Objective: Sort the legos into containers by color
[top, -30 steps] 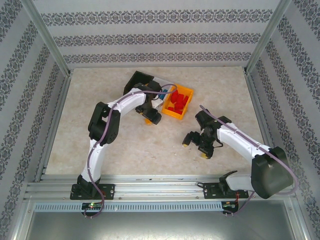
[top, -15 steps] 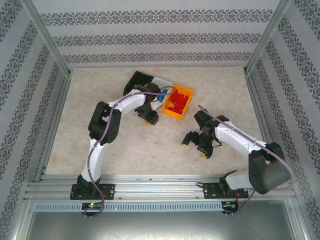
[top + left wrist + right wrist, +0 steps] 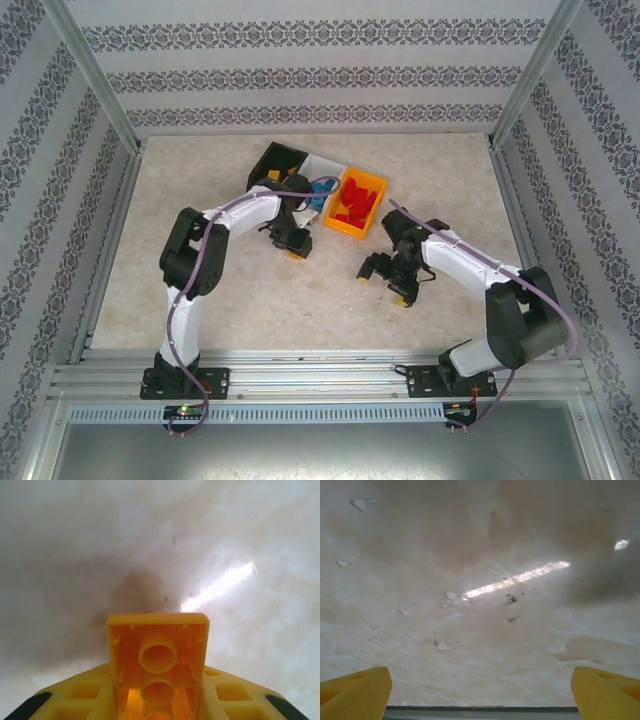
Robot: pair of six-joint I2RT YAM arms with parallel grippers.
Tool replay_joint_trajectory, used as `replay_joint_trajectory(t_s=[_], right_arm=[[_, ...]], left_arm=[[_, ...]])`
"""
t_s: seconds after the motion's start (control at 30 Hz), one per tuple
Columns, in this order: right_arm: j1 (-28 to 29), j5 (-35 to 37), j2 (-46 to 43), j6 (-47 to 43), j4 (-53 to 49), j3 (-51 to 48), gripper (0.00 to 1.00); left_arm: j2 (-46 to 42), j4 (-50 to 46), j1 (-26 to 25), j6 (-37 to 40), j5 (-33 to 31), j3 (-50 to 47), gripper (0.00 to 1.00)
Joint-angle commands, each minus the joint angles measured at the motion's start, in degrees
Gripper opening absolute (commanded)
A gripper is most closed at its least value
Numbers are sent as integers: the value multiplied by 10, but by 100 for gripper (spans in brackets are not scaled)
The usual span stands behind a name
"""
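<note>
From the overhead camera, three small open rectangular bins stood in a slanted row at the far middle of the beige marbled table [image 3: 200,200]: a black plastic bin [image 3: 283,157] on the left, a white plastic bin [image 3: 321,166] in the middle and an orange plastic bin [image 3: 375,187] on the right, each touching the next. Small red plastic bricks [image 3: 350,207] lay in the orange bin and light blue plastic bricks [image 3: 322,190] in the white one. The left gripper [image 3: 293,243] hung just in front of the black and white bins, and the right gripper [image 3: 385,287] sat near the orange bin's front, its yellow-tipped jaws spread wide. In the left wrist view, the left gripper [image 3: 157,690] had its yellow jaws clamped on an orange-yellow plastic brick [image 3: 157,650], hollow underside towards the camera, above bare table. In the right wrist view, the right gripper [image 3: 480,690] held its fingertips [image 3: 355,690] far apart over stained table surface, with nothing between them.
</note>
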Motion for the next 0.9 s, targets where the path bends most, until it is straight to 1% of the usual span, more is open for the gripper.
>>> replay_joint_trajectory(t_s=[0.0,0.13,0.17,0.2,0.23,0.3,0.47,0.67,0.83,0.87], right_arm=[[9,-14,27,-10,6,29,93],[13,-24,61,-21,9,58,93],[14,-27,68,-24,10,67,93],[15,-29,74,-25,10,74,93],[15,-32,80,-29,11,81,93],[16,-36,87,-32,12,92,94],[15,-48,97,-34,25,107,94],[11,-63,94,-35,39,126,94],[-2,-66,84,-37,40,132,94],[-5,-66,82,-38,40,131,94]], left_arm=[[-95,90,5,-120,73,-69,33],[-187,289,38,-317,172,-201,33],[-198,343,46,-365,194,-228,33],[-204,382,52,-396,210,-244,33],[-206,412,59,-424,227,-254,33],[-208,438,73,-455,244,-257,33],[-210,501,122,-526,261,-238,33],[-153,480,167,-543,254,-137,33],[-96,382,188,-518,219,-26,33],[-85,346,189,-505,203,2,33]])
